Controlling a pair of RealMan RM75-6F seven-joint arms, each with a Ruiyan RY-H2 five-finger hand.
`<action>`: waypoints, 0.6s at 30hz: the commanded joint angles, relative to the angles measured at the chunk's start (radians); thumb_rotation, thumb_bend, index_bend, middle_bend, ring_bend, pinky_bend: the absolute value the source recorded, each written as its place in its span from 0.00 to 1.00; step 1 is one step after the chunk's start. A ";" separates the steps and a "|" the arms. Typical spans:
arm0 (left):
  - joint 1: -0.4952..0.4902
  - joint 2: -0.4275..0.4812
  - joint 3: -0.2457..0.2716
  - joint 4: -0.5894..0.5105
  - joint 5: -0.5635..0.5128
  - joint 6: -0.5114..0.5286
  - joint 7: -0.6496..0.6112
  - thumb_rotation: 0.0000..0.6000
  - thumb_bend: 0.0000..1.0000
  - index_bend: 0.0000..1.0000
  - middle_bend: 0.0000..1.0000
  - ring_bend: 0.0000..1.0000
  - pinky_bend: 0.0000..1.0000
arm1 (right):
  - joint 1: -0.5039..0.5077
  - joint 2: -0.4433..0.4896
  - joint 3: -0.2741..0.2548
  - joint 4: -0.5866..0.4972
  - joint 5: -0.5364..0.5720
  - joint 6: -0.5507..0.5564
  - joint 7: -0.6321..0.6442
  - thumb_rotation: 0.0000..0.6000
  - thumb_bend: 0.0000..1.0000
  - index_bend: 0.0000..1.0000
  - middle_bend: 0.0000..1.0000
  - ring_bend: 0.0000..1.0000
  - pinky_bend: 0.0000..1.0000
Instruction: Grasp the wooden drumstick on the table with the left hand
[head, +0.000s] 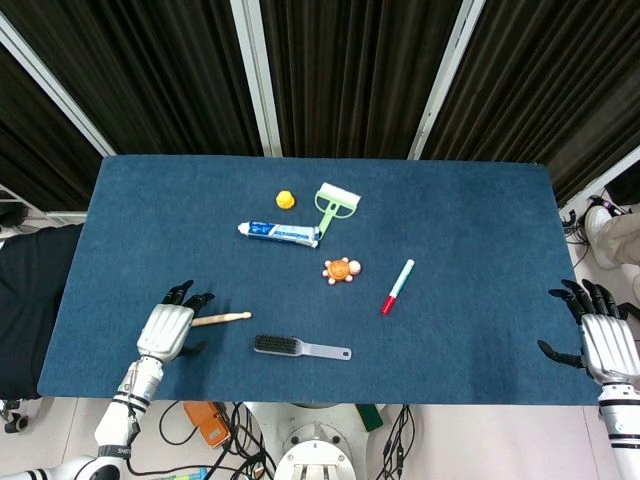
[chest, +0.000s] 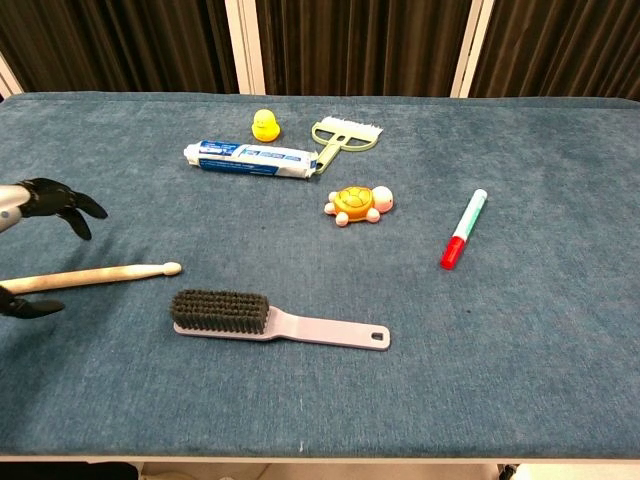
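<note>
The wooden drumstick (chest: 95, 276) lies flat on the blue table at the front left, its tip (head: 243, 316) pointing right. My left hand (head: 167, 326) hovers over the stick's butt end with fingers spread, hiding that end in the head view. In the chest view its dark fingers (chest: 52, 198) show above the stick and its thumb (chest: 28, 307) below it, nothing gripped. My right hand (head: 604, 340) rests open at the table's front right edge, far from the stick.
A dark-bristled brush (chest: 265, 320) lies just right of and below the drumstick tip. Further back are a toothpaste tube (chest: 250, 158), a yellow duck (chest: 265, 125), a green scraper (chest: 340, 136), an orange turtle toy (chest: 358, 203) and a red-capped marker (chest: 464, 229).
</note>
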 joint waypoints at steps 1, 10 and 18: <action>-0.023 -0.021 -0.026 0.019 -0.058 -0.027 0.014 1.00 0.18 0.25 0.35 0.04 0.13 | 0.001 0.001 -0.001 -0.001 0.000 -0.002 0.001 1.00 0.29 0.30 0.17 0.06 0.00; -0.033 -0.023 -0.032 0.050 -0.086 -0.018 -0.025 1.00 0.19 0.34 0.41 0.09 0.13 | 0.001 -0.002 0.003 -0.003 0.012 -0.001 -0.009 1.00 0.29 0.30 0.17 0.06 0.00; -0.023 -0.010 -0.014 0.058 -0.072 0.009 -0.061 1.00 0.20 0.40 0.44 0.11 0.13 | 0.001 -0.005 0.004 -0.006 0.015 0.001 -0.015 1.00 0.29 0.31 0.18 0.06 0.00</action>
